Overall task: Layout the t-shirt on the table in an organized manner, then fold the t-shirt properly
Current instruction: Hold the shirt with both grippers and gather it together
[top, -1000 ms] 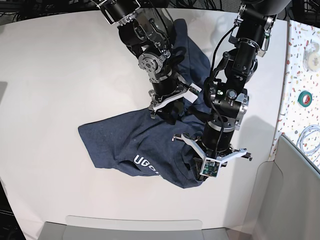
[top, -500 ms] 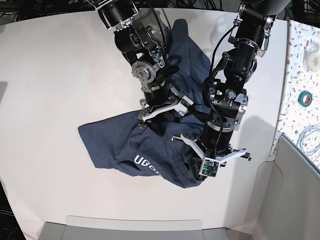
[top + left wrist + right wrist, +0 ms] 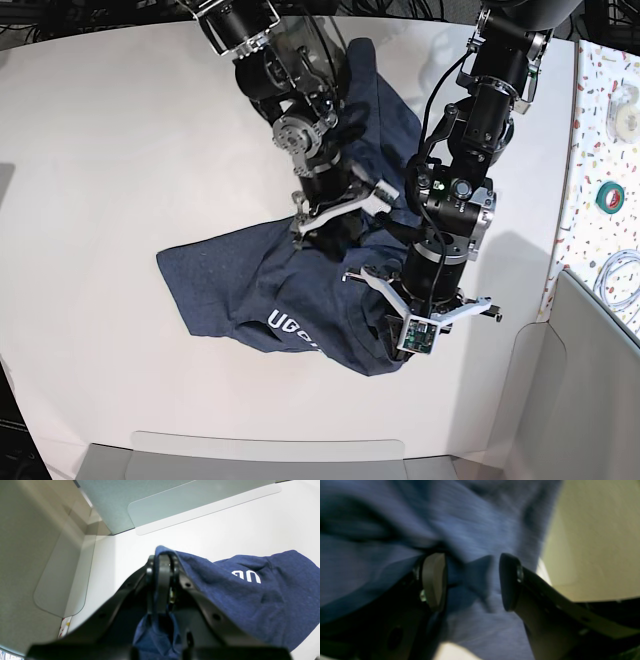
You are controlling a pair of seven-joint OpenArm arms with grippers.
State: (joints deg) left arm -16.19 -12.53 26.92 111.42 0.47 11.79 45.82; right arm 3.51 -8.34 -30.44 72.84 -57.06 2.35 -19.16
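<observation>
The t-shirt (image 3: 290,290) lies crumpled on the table (image 3: 110,150), toward its right-of-centre in the base view, one part trailing up toward the far edge between the two arms; white lettering (image 3: 292,333) shows on the near fold (only "UG" readable, the rest hidden by cloth and arm). Left gripper (image 3: 400,325), on the base view's right, sits at the shirt's near right corner; in the left wrist view its fingers (image 3: 163,585) are pressed together with a fold of navy cloth pinched between them, the fabric draping over the fingertips and off to the right. Right gripper (image 3: 338,207), on the base view's left, is over the bunched middle of the shirt; the right wrist view (blurred) shows its fingers (image 3: 433,581) spread wide, cloth behind and between them; whether the pads touch the cloth I cannot tell. Beside the table's right edge: a speckled surface (image 3: 600,150) with a roll of green tape (image 3: 611,195).
</observation>
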